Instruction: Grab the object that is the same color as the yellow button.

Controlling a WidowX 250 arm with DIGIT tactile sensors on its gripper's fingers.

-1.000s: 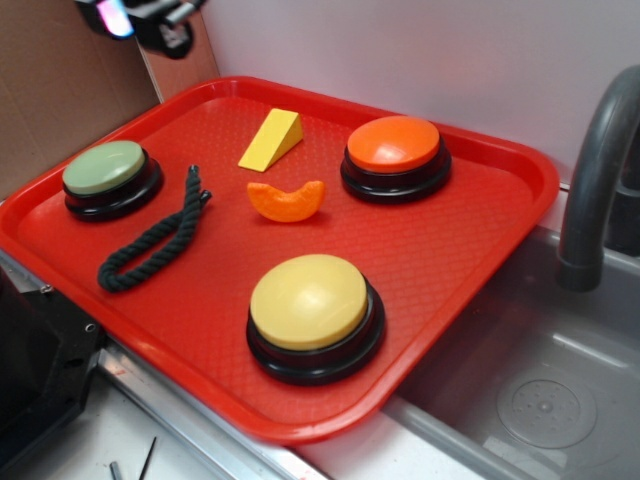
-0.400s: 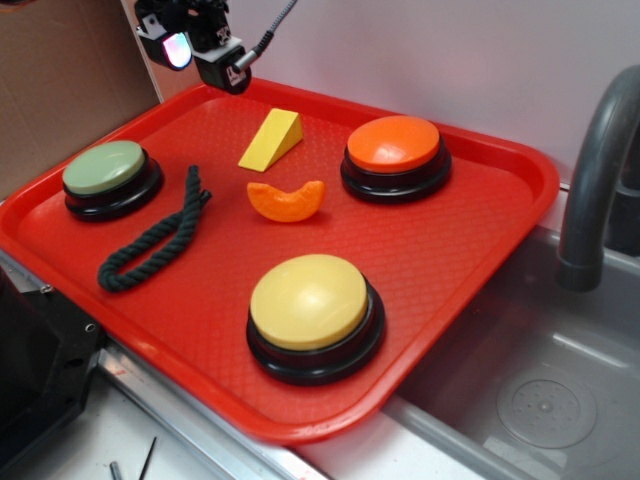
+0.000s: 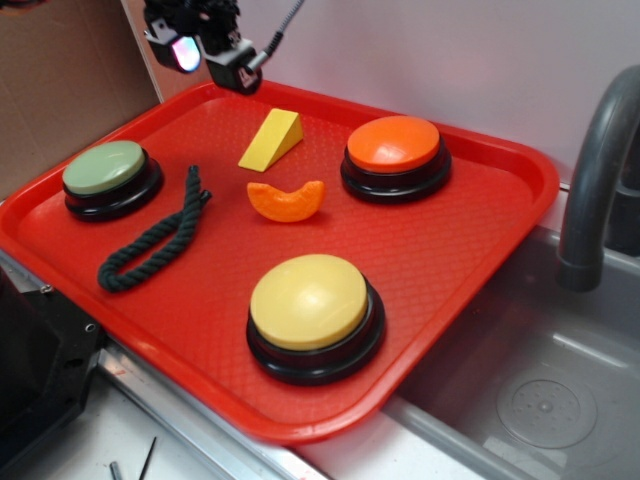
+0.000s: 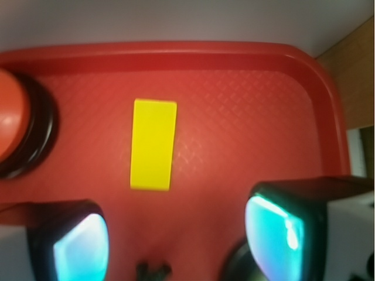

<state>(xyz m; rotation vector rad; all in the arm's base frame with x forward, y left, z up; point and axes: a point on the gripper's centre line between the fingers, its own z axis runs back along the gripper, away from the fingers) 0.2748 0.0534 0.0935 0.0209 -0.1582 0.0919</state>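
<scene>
One target: your small yellow wedge-shaped block (image 3: 271,139) lies on the red plastic tray (image 3: 470,260).
Gripper (image 3: 205,45): your jaws spread apart, holding nothing, above the tray's far-left corner.
Match: large mustard-yellow dome button (image 3: 308,300).

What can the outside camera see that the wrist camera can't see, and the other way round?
Only the exterior view shows the yellow button, the orange crescent piece and the grey faucet.

Only the wrist view shows the gripper from the inside, its jaws apart with glowing pads, and the yellow wedge's top as a plain rectangle.

Both show the yellow wedge, the orange button, at least part of the green button and the dark rope, the red tray and the gripper.
</scene>
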